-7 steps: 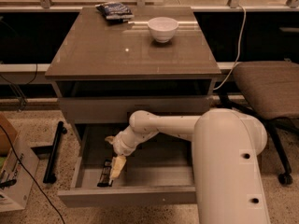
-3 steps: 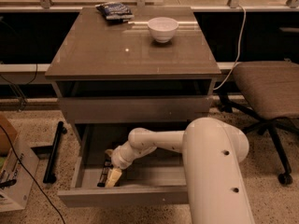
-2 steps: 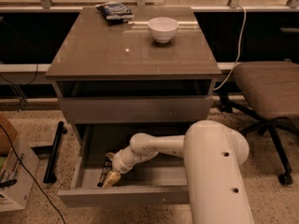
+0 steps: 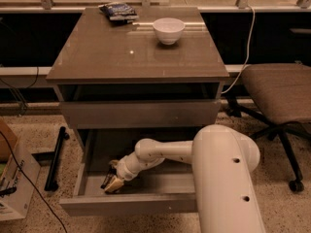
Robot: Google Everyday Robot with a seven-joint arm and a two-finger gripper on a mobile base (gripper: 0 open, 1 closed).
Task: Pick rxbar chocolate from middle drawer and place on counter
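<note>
Moved: Since about two seconds ago, the gripper [image 4: 113, 183] has gone lower and closer to the front of the wide grey open drawer [image 4: 146, 204]. Nothing on top of the cabinet has moved.
Gripper: It is down inside the drawer, in the front corner on the left side of my view. Its tan tip points down at the drawer floor.
Grip: It is a little open. I cannot tell if it is still closing.
Bar: I see the slim black wrapped bar [image 4: 105, 180] in the drawer, just beside the tan tip and near the drawer's side wall. I cannot tell if the gripper touches it.
Arm: The smooth white arm [image 4: 165, 152] reaches across the drawer from the big round white robot body [image 4: 226, 178], which fills the lower right of my view.
Drawer: It is pulled out toward me. Above it is a flat grey drawer front [image 4: 141, 113] that is shut.
Counter: The shiny grey-brown counter top [image 4: 121, 52] sits on top of the cabinet. A small round white bowl [image 4: 168, 30] stands near its middle. A crinkly blue-black snack bag [image 4: 118, 10] lies in the far left corner, well apart from the bowl.
Around: A brown padded office chair [image 4: 277, 89] stands to the right of the cabinet. A cardboard box [image 4: 14, 183] is on the floor to the left.
</note>
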